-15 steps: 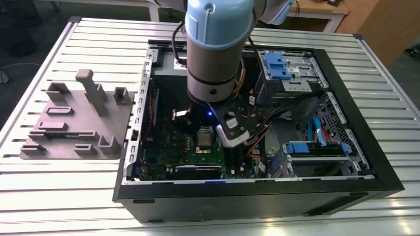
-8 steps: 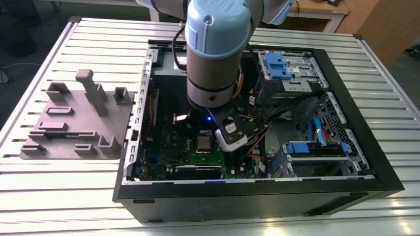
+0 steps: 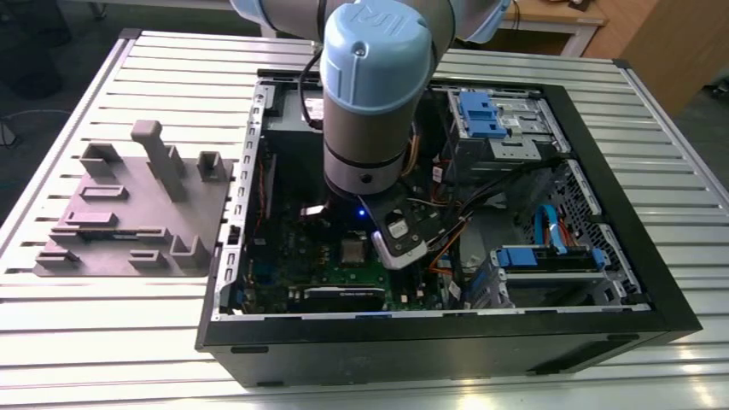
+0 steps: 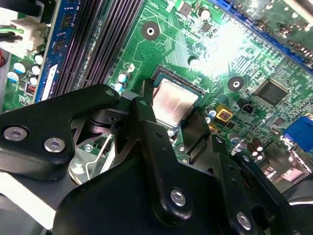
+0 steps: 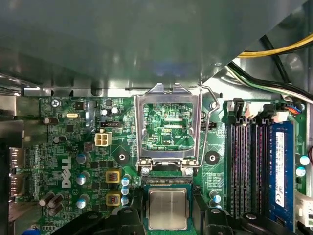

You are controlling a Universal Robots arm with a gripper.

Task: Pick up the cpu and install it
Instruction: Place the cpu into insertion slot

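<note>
**A:** The gripper (image 4: 170, 108): clenched or let go?

**B:** Clenched, as I read it. In the second wrist view its black fingers (image 4: 146, 122) sit against two opposite edges of the cpu (image 4: 177, 100), with no gap on either side. The cpu lies inside the socket's dark frame on the green board (image 4: 168, 46).

**A:** And the first wrist view?

**B:** The same grasp. The cpu is at the socket, just beside the hinge of the bracket (image 5: 168, 92), which is swung open away from it, with the wire lever (image 5: 211, 127) lifted alongside. The memory slots (image 5: 244, 166) run along one side.

**A:** How would you do this step well?

**B:** I judge it to be the seating. The cpu should be flat and square to the socket and go straight down, with no pushing or sliding, because the contacts probably bend easily. A light grip would do, kept clear of the hinge.

**A:** The exterior view?

**B:** The arm (image 3: 364, 94) reaches into the open computer case (image 3: 433, 346) on the slatted table (image 3: 102, 342). A grey tray of blocks (image 3: 137, 213) lies outside the case, at the exterior view's left.

**A:** What is hard to make out?

**B:** I cannot tell whether the cpu is fully down or just above the contacts. The fingers cover parts of its edges, any corner mark is too small to read, and in the exterior view the arm hides much of the board.
</note>
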